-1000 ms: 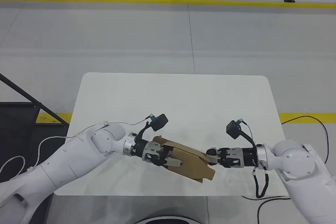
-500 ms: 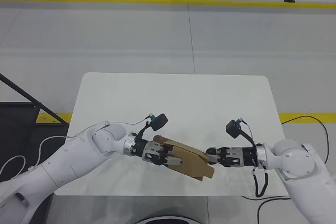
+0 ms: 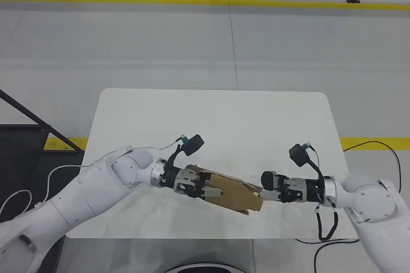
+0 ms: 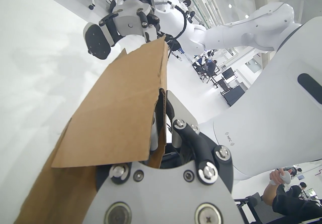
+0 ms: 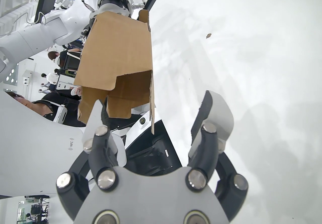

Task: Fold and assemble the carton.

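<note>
A brown cardboard carton (image 3: 229,191), partly folded with its flaps loose, hangs well above the white table (image 3: 260,123) near the front edge. My left gripper (image 3: 199,187) is shut on the carton's left end; in the left wrist view the carton wall (image 4: 118,109) sits pinched in the left gripper (image 4: 161,106), one finger hidden behind the card. My right gripper (image 3: 262,194) stands open at the carton's right end. In the right wrist view the carton (image 5: 118,51) hangs ahead, and a flap edge reaches in between the right gripper (image 5: 154,99) fingers without being clamped.
The table's front edge runs beneath both grippers. Bare table top spreads behind the carton toward the far side. A tiny brown scrap (image 5: 208,36) lies on the table surface.
My right arm has drawn back a little to the right, away from the carton's end. The left gripper has closed on the carton, and the carton has shifted slightly.
</note>
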`<state>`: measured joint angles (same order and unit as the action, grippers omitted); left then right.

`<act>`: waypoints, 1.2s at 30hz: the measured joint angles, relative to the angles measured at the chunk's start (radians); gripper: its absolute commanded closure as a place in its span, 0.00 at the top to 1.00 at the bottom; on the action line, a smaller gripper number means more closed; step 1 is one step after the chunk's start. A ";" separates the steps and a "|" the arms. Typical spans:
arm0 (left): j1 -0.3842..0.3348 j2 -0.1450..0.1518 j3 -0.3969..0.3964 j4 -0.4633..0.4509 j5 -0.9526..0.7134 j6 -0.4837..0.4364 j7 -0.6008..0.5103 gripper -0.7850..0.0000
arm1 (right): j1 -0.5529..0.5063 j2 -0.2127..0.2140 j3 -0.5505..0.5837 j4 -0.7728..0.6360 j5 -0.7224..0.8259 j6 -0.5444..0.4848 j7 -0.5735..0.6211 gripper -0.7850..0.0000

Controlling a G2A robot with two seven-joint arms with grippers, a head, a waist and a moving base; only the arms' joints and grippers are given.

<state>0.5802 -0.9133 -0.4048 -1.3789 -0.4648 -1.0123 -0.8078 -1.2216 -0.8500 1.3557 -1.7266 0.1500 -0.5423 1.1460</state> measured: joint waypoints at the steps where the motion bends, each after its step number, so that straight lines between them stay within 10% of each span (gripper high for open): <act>1: 0.003 0.001 -0.006 0.001 -0.001 0.000 0.000 0.00 | -0.011 0.002 0.012 -0.001 0.007 -0.005 -0.003 1.00; 16: 0.100 0.008 -0.158 -0.036 -0.004 0.000 0.000 0.00 | -0.075 0.013 0.037 -0.006 0.004 -0.017 -0.004 0.98; 19: 0.115 0.005 -0.177 -0.042 0.006 0.000 0.000 0.00 | -0.068 0.011 0.018 -0.004 -0.009 -0.009 -0.011 0.67; 23: 0.126 0.001 -0.191 -0.046 0.015 0.000 0.000 0.00 | -0.054 0.008 -0.009 0.003 -0.013 -0.009 -0.014 0.49; 36: 0.136 -0.011 -0.203 -0.042 0.032 0.000 0.000 0.00 | -0.012 0.002 -0.064 -0.004 -0.032 -0.003 -0.026 0.42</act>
<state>0.7162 -0.9247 -0.6082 -1.4214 -0.4328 -1.0123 -0.8078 -1.2335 -0.8480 1.2921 -1.7307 0.1185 -0.5451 1.1204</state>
